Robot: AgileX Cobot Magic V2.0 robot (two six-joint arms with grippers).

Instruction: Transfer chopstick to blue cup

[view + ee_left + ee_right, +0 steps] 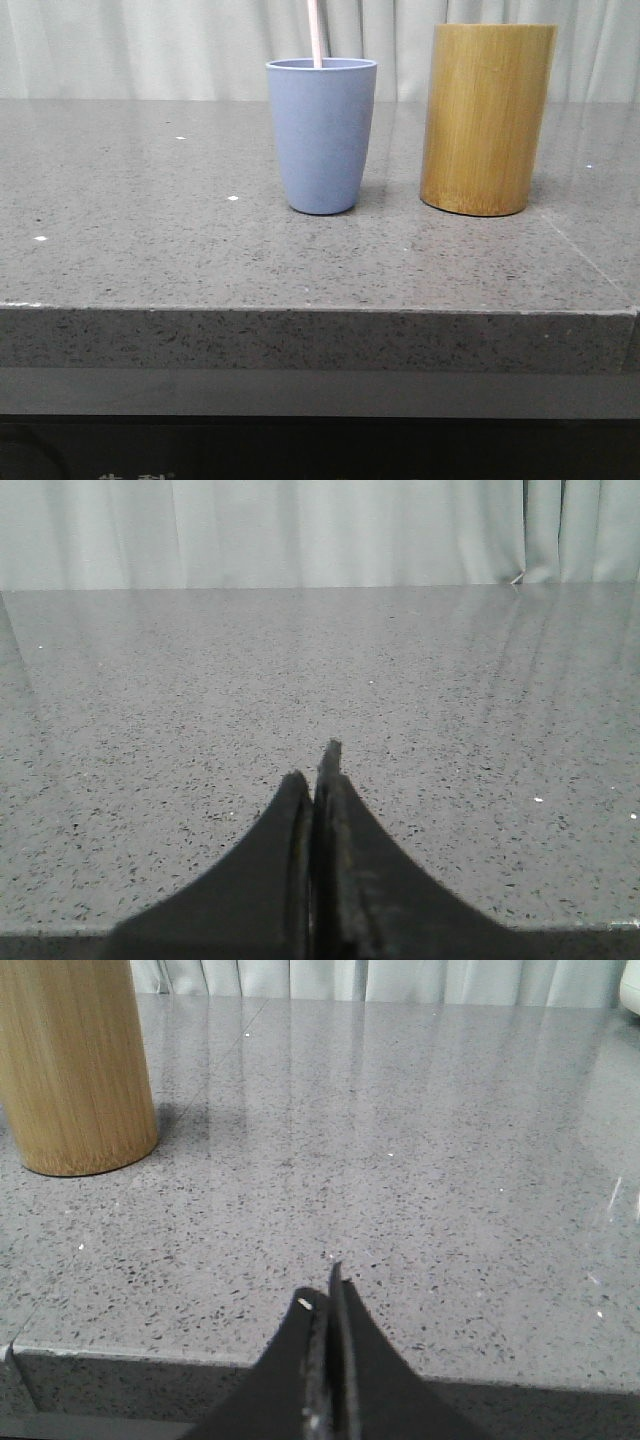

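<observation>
The blue cup [321, 135] stands upright on the grey stone table in the front view. A thin pinkish-cream chopstick [315, 32] stands in it and runs out of the top of the frame. Neither gripper shows in the front view. My left gripper [318, 765] is shut and empty, low over bare table near its front edge. My right gripper [328, 1285] is shut and empty, over the table's front edge, well apart from the bamboo holder. The blue cup is out of both wrist views.
A taller tan bamboo cylinder holder [488, 118] stands right of the blue cup; it also shows in the right wrist view [72, 1065]. The grey speckled table [150, 250] has a front edge close to the camera. Pale curtains hang behind.
</observation>
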